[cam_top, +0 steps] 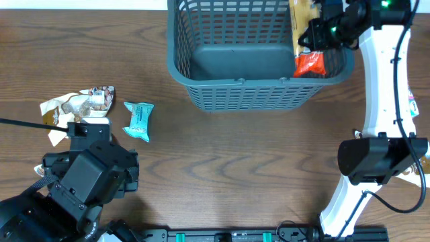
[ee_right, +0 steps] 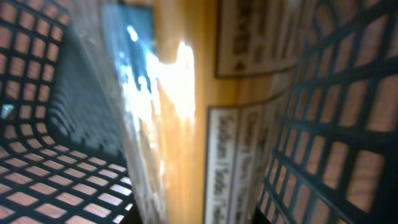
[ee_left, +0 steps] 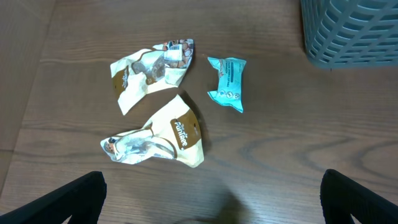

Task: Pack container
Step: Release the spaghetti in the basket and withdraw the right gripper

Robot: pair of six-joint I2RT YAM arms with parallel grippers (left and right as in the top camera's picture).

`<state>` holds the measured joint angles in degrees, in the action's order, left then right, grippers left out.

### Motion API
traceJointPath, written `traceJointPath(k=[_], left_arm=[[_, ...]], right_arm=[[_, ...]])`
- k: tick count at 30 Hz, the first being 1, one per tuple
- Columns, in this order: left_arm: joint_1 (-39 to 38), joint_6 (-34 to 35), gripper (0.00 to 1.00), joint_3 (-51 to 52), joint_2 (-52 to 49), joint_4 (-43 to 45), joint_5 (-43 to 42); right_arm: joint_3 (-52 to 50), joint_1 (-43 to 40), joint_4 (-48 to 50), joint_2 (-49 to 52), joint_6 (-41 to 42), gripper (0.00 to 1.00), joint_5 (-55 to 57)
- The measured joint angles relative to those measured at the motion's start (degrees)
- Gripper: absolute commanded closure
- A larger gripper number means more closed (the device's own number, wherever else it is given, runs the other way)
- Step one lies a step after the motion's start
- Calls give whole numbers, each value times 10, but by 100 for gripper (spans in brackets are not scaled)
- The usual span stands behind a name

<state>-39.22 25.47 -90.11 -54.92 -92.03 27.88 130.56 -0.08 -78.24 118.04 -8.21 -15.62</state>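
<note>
Large dark grey slotted plastic basket (cam_top: 252, 94) sits at the far side of the brown wooden table (cam_top: 235, 168). Right gripper (cam_top: 321, 30) is inside its right end, holding a glossy yellow-tan packet (ee_right: 186, 124) with an orange-red end. Left gripper (ee_left: 211, 183) is spread wide and empty, near a teal wrapper (ee_left: 227, 83) and crumpled cream-brown pouches (ee_left: 149, 68).

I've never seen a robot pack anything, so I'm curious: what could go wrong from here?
The yellow packet at the right gripper stands close to the container's right wall. It may snag on the lattice or end up propped upright. On the table, a crumpled cream packet lies near a second cream packet, so the open left gripper might catch both or slip on the creases.
</note>
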Motion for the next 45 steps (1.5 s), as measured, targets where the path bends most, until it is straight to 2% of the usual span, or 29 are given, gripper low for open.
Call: traceJointPath(k=[7, 9, 11, 12, 17, 23, 26, 27, 30, 32, 34, 41, 45], left_arm=[[0, 0, 1, 0, 0, 0, 0], [0, 0, 1, 0, 0, 0, 0], [0, 0, 1, 0, 0, 0, 0], [0, 0, 1, 0, 0, 0, 0], [0, 0, 1, 0, 0, 0, 0], [0, 0, 1, 0, 0, 0, 0], [0, 0, 1, 0, 0, 0, 0], [0, 0, 1, 0, 0, 0, 0], [0, 0, 2, 0, 0, 0, 0], [0, 0, 1, 0, 0, 0, 0], [0, 0, 1, 0, 0, 0, 0], [0, 0, 2, 0, 0, 0, 0], [0, 0, 2, 0, 0, 0, 0]], right_arm=[[-36, 0, 17, 6, -9, 98, 2], [-36, 0, 18, 6, -12, 90, 2], [-36, 0, 17, 6, -13, 73, 3], [-36, 0, 17, 6, -15, 68, 5], [-36, 0, 23, 6, -25, 50, 7], [-36, 0, 27, 6, -28, 48, 6], [-36, 0, 36, 6, -28, 43, 6], [-36, 0, 43, 6, -28, 37, 6], [-35, 0, 59, 6, -27, 28, 5], [-27, 1, 63, 6, -26, 26, 5], [-4, 2, 62, 6, -25, 26, 15], [181, -25, 59, 5, -20, 1, 77], [266, -67, 43, -2, -19, 1, 118]])
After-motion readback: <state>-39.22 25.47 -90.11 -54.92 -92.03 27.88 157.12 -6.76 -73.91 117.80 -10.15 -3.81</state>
